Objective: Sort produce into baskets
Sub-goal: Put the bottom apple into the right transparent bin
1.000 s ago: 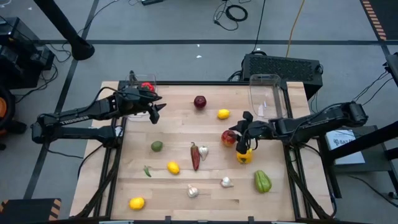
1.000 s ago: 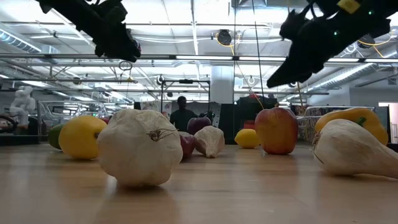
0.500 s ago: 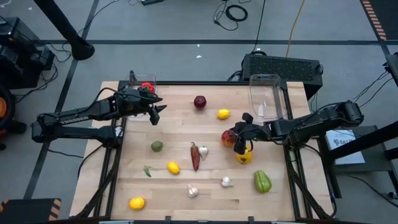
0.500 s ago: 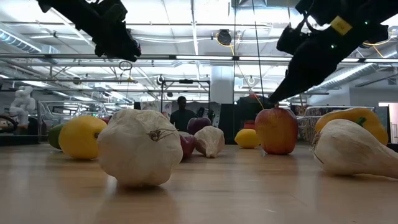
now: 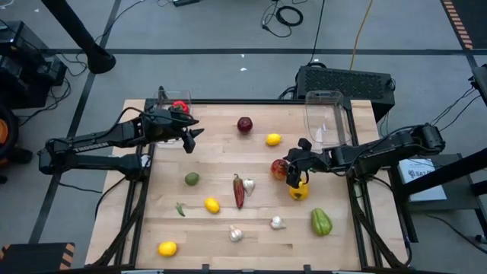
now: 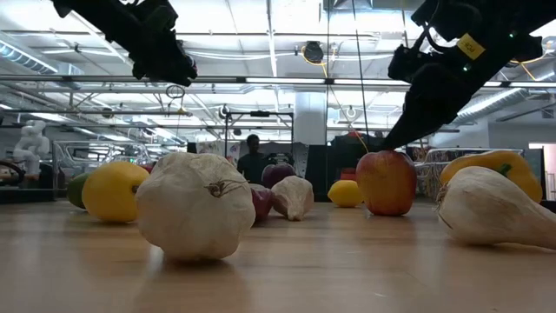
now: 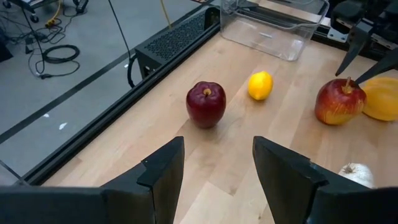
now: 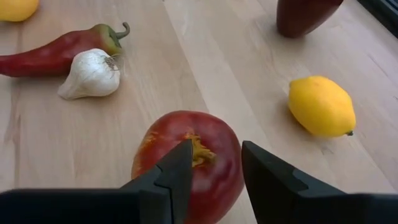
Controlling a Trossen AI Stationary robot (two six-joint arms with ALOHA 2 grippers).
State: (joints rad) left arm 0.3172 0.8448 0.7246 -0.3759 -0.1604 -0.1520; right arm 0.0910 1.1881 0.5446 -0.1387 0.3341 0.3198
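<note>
**Produce: right pincer poised over the red apple**

Right pincer (image 5: 294, 166) down low over the red apple (image 5: 279, 169), fingers parted and not yet clamped on anything. From the right wrist view, fingertips straddling the stem, one to each side, the apple (image 8: 189, 163) directly beneath and slightly ahead. From the low view, dark fingertip reaching the apple's (image 6: 387, 182) top; contact or a hair short, impossible to say. Judged as the approach stage of a pick. Coming move hinges on one thing: apple straight under the gap, so a plain drop and squeeze should do. Apple roundish, no long axis to line up with.

Just right of the apple, a yellow pepper (image 5: 299, 190), close enough to be nudged. Left of it, a red chili (image 5: 238, 190) with a garlic bulb (image 5: 249, 185) touching it. Farther off, a lemon (image 5: 273, 139) and a dark red apple (image 5: 244, 124).

Right arm plainly the nearer one for this apple. Nearest clear basket (image 5: 326, 118) at the desk's far right, behind the right arm. Second basket (image 5: 165, 97) at the far left, holding something red.

Left pincer (image 5: 190, 137) hovering near that far-left basket, fingers apart, empty.
</note>
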